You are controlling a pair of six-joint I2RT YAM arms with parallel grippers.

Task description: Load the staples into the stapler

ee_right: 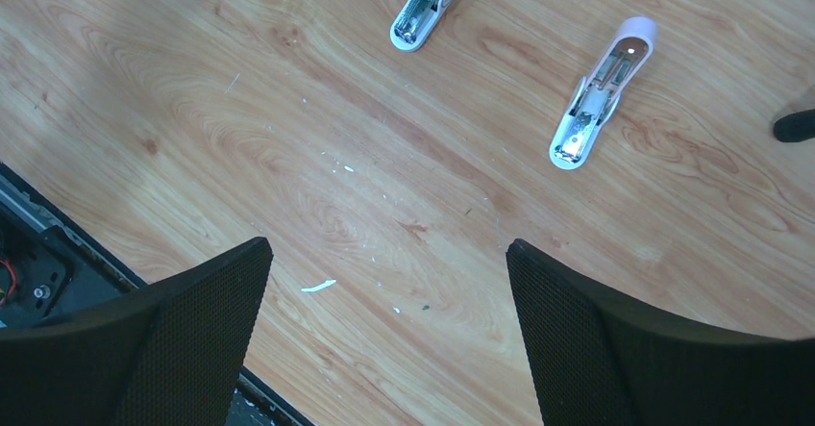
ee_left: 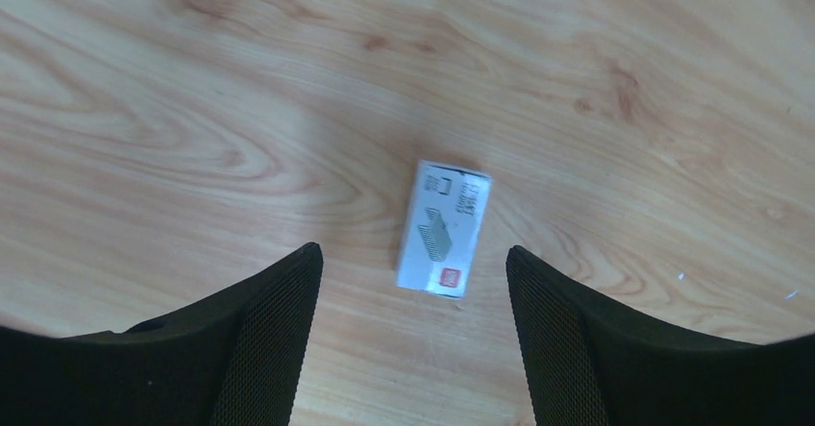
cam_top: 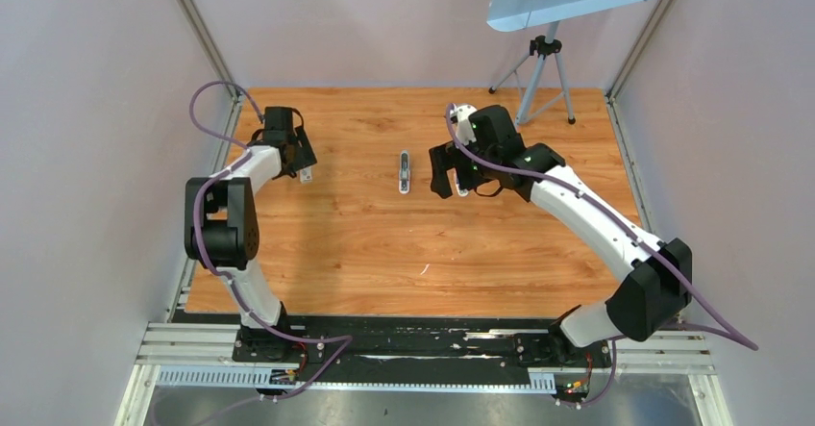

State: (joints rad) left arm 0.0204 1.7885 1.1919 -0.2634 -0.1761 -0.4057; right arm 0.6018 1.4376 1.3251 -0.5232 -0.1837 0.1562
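Observation:
The stapler (cam_top: 405, 171), slim, pale blue-grey and white, lies flat in the middle of the wooden table. It also shows at the top edge of the right wrist view (ee_right: 421, 11). No staple strips show in any view. My left gripper (cam_top: 300, 168) is open and empty at the far left. In the left wrist view (ee_left: 413, 248) its fingers stand either side of a small white box (ee_left: 445, 229) printed with a staple picture, above it. My right gripper (cam_top: 452, 184) is open and empty just right of the stapler, over bare wood in its own view (ee_right: 386, 243).
A pink-tipped white stapler-like piece (ee_right: 601, 94) lies right of the stapler. A tripod (cam_top: 540, 70) stands at the back right, and one foot (ee_right: 793, 123) shows in the right wrist view. A small white scrap (ee_right: 318, 286) lies near the front rail (ee_right: 38, 272).

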